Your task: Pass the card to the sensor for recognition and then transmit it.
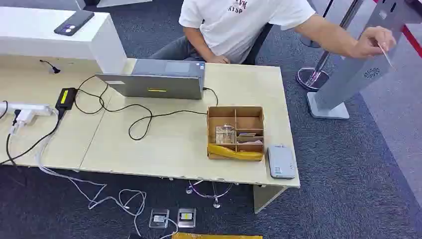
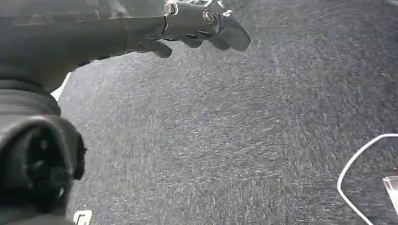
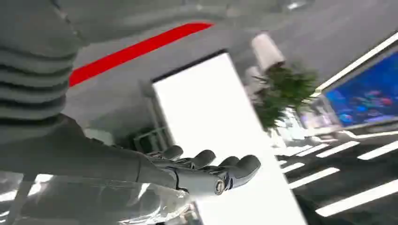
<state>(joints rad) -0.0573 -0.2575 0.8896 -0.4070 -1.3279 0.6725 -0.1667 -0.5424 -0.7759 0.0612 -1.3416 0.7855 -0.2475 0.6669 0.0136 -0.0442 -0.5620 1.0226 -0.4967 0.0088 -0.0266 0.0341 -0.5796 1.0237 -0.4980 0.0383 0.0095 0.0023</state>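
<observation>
A person in a white T-shirt holds a thin pale card [image 1: 386, 54] in one raised hand [image 1: 372, 43] at the far right, beside a grey stand [image 1: 356, 69]. The grey card sensor [image 1: 281, 162] lies flat on the table's near right corner, next to a brown compartment box [image 1: 235, 132] with cards and a clear item inside. My left hand [image 2: 197, 29] hangs over dark carpet, fingers stretched out and holding nothing. My right hand [image 3: 206, 171] has its fingers extended and apart, nothing in it, with a room beyond.
A grey laptop [image 1: 159, 78] stands at the table's back, its black cable looping to a power brick [image 1: 65, 97]. A phone [image 1: 73, 22] lies on the white counter at far left. White cables and floor sockets [image 1: 172, 217] lie under the table's front edge [image 1: 149, 175].
</observation>
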